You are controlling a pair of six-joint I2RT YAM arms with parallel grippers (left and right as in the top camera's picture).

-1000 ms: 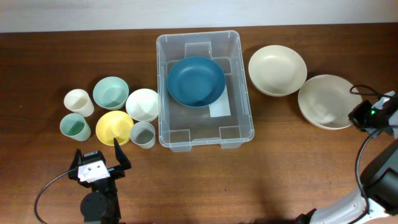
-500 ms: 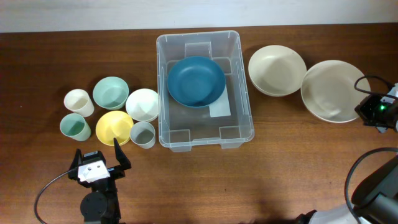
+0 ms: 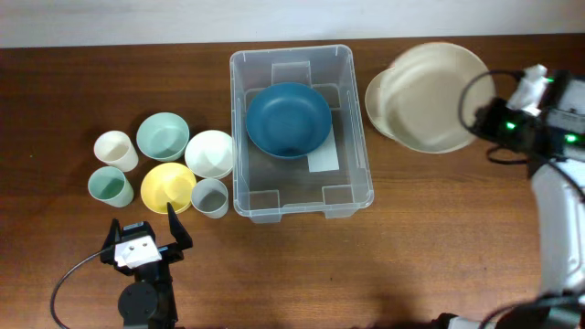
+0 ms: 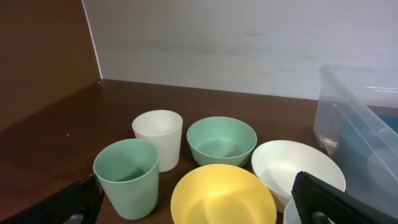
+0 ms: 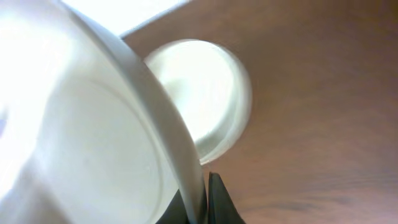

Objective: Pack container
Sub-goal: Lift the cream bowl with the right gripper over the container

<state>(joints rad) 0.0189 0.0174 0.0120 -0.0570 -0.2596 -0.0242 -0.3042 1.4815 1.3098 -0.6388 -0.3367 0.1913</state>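
Observation:
The clear plastic container (image 3: 352, 119) stands at the table's middle with a dark blue bowl (image 3: 288, 119) inside it. My right gripper (image 3: 483, 121) is shut on the rim of a large cream bowl (image 3: 430, 96), held lifted and tilted over a second cream bowl (image 3: 377, 102) that rests right of the container. In the right wrist view the held bowl (image 5: 93, 137) fills the left side, pinched between my fingers (image 5: 202, 208), with the resting bowl (image 5: 199, 99) below. My left gripper (image 3: 144, 239) is open and empty near the front left edge.
Left of the container stand a cream cup (image 3: 115, 149), a mint cup (image 3: 110, 186), a mint bowl (image 3: 163, 136), a yellow bowl (image 3: 168, 188), a white bowl (image 3: 211, 153) and a grey cup (image 3: 210, 196). These also show in the left wrist view, the yellow bowl (image 4: 222, 196) nearest.
My right gripper has lifted the large cream bowl from the table's right side and carried it left and back, over the other cream bowl. The left arm has not moved.

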